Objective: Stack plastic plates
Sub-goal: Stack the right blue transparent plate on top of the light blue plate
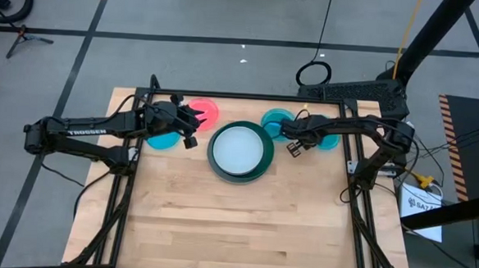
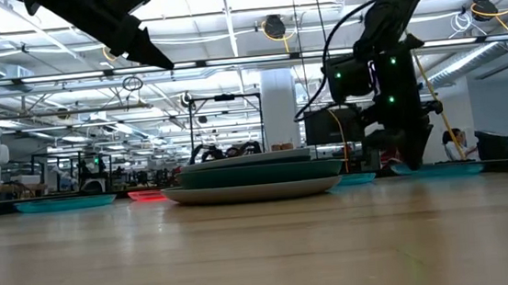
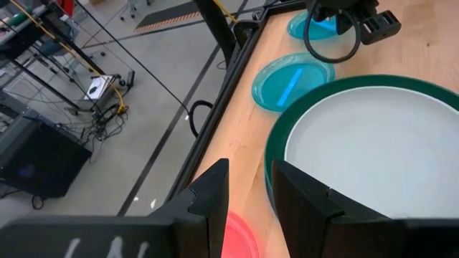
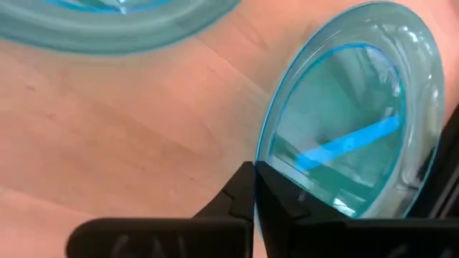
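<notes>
The plates look light, rigid and slick, with thin raised rims; a claw would most likely take one by pinching that rim from the side and lifting it level, since a flat bottom on bare wood offers no other hold, and the glossy plastic could slip out of a loose pinch.

Nearest the front of the desk [image 1: 243, 224] sits the stack [image 1: 240, 150], roughly central: a large dark green plate [image 1: 214, 159] with a pale grey plate [image 1: 240, 148] nested inside it. In the low view a further pale rim shows beneath the green one, though its colour cannot be told.

Behind the stack on the left, the left claw [image 1: 192, 126] hangs well above the desk, over a pink-red plate [image 1: 208, 110]. Its fingers [image 3: 212, 190] stand slightly parted and hold nothing. A bright blue plate [image 1: 164, 140] lies under that arm, touching nothing else.

On the right, the right claw [image 1: 293, 144] is low, just beside a translucent blue plate [image 4: 351, 115]. Its fingers [image 4: 244, 188] are pressed together; they appear to meet right at that plate's rim, but whether the rim is pinched cannot be told. Another bright blue plate [image 1: 275, 119] lies at the far edge.
</notes>
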You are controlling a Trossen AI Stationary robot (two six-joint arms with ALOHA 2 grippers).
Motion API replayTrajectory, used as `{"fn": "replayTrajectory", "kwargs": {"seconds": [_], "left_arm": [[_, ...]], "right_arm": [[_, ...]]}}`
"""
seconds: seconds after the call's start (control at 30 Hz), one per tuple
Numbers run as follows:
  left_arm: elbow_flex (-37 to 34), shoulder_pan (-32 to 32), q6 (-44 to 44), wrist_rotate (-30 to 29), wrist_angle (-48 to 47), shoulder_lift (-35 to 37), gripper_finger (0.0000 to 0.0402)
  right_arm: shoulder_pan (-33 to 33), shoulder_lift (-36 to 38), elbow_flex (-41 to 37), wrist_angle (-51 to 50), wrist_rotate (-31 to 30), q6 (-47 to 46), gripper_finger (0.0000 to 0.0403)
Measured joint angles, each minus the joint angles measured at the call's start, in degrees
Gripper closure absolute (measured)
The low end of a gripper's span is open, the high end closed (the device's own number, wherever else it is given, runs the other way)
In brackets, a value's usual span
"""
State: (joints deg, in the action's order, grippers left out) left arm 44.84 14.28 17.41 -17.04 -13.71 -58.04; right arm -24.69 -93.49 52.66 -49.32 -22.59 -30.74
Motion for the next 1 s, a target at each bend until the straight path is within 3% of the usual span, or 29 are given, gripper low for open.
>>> {"fn": "replayTrajectory", "kwargs": {"seconds": [0.23,0.57,0.77,1.0], "left_arm": [[0.00,0.00,0.00,0.00,0.05,0.00,0.0289],[0.00,0.00,0.15,0.00,0.22,0.00,0.0289],[0.00,-0.02,0.23,0.00,0.24,0.00,0.0289],[0.00,0.00,0.29,0.00,0.26,0.00,0.0289]], "right_arm": [[0.63,5.05,0.00,-1.00,-0.39,-0.02,0.0402],[5.50,11.76,1.29,-4.13,-5.92,-2.95,0.0402],[9.87,12.03,7.64,-3.31,-7.66,-1.13,0.0402],[15.54,6.98,18.47,-0.96,-9.12,6.44,0.0403]]}}
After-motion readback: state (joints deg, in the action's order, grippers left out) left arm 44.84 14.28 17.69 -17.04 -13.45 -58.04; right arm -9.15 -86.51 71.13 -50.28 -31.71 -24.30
